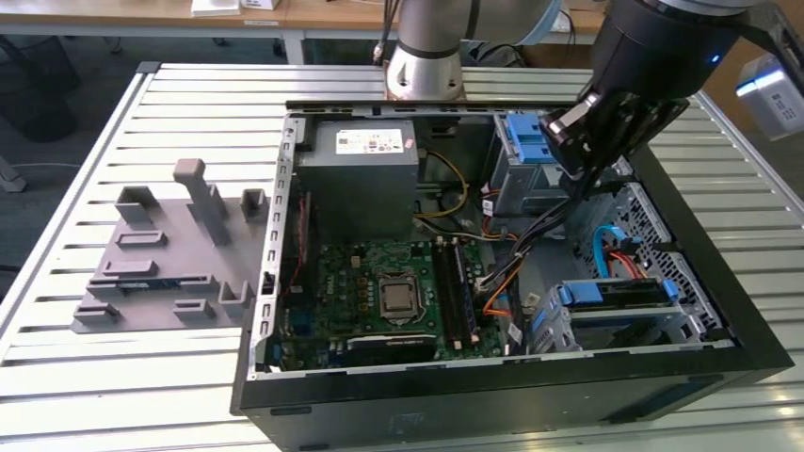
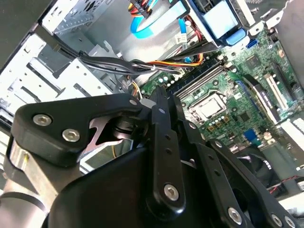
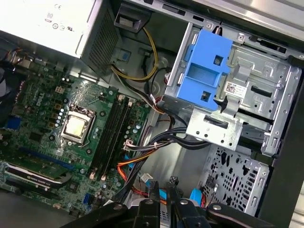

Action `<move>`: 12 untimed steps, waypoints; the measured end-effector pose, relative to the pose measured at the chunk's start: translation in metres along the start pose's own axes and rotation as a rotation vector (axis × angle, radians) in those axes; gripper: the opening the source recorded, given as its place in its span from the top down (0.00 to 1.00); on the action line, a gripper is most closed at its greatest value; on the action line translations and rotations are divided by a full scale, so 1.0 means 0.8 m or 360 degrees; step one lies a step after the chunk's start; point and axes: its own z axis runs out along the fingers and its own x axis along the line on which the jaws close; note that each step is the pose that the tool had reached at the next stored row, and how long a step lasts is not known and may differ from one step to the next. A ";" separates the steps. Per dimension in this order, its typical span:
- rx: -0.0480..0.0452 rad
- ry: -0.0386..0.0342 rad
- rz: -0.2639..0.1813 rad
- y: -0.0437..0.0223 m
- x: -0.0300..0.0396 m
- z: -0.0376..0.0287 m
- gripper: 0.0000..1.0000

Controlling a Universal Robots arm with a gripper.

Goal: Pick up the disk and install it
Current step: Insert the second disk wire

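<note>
The disk (image 1: 611, 294), silver in a bright blue carrier, lies in the drive cage at the near right corner of the open computer case (image 1: 503, 395); it also appears in the second wrist view (image 2: 219, 19). My gripper (image 1: 579, 172) hangs over the far right part of the case, well apart from the disk, beside a blue bracket (image 1: 528, 137). Its black fingers look nearly shut, most likely with something thin between them, in both wrist views (image 3: 164, 190) (image 2: 159, 95).
A grey power-supply box (image 1: 364, 165) fills the far left of the case, and the motherboard (image 1: 390, 292) lies below it. Cable bundles (image 1: 503, 259) cross the middle. The blue bracket (image 3: 205, 71) sits in a metal cage (image 3: 256, 90). A grey fixture (image 1: 164, 254) stands on the slatted table (image 1: 188, 104).
</note>
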 end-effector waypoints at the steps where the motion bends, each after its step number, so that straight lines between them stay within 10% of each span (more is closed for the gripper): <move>1: -0.0001 0.0001 -0.0029 0.0000 0.0001 0.0000 0.79; 7: 0.0001 -0.0003 -0.0180 -0.0004 0.0001 0.0005 0.79; 12: 0.0069 -0.0104 -0.0195 -0.0023 0.0008 0.0004 0.79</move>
